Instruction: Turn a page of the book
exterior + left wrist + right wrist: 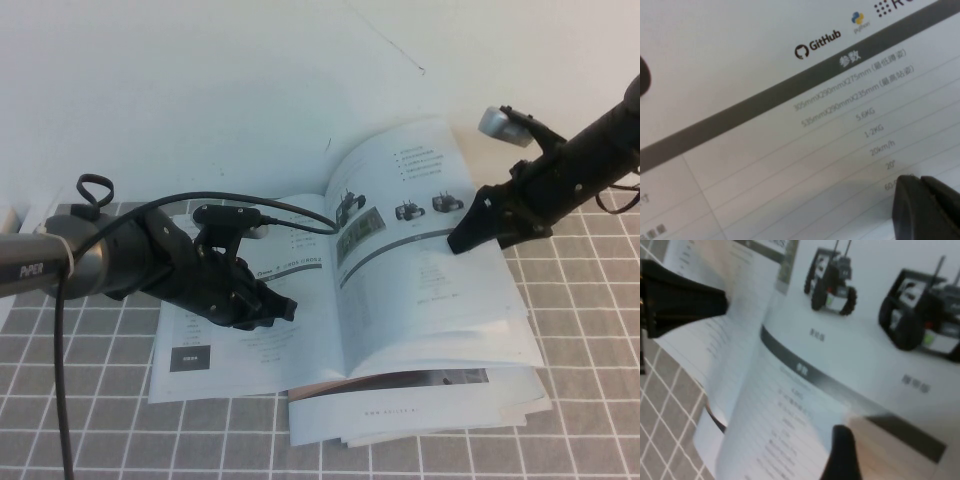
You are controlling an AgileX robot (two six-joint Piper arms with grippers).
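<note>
The thin white glossy book point(340, 270) is laid open near the middle of the counter point(90, 420), which is covered by a grey checked cloth. It is set on top of a small pile of other white booklets point(420, 410). The right-hand page point(420, 240), a thin white shiny leaf printed with small dark wheeled robots and a grey table, is seen a little lifted along its right edge.

The page is judged to be very light, bendy and slippery, and easy to crease or tear. It is best taken by its free right edge or a far corner, with only one leaf picked up.

The right gripper point(468, 232) is placed at the right edge of that page. In the right wrist view one finger point(682, 302) is seen beside the paper edge and another below, apart, with nothing clearly pinched.

The left gripper point(262, 305) is held low over the left-hand page, seemingly pressing it flat. Whether it is open or closed cannot be told.
</note>
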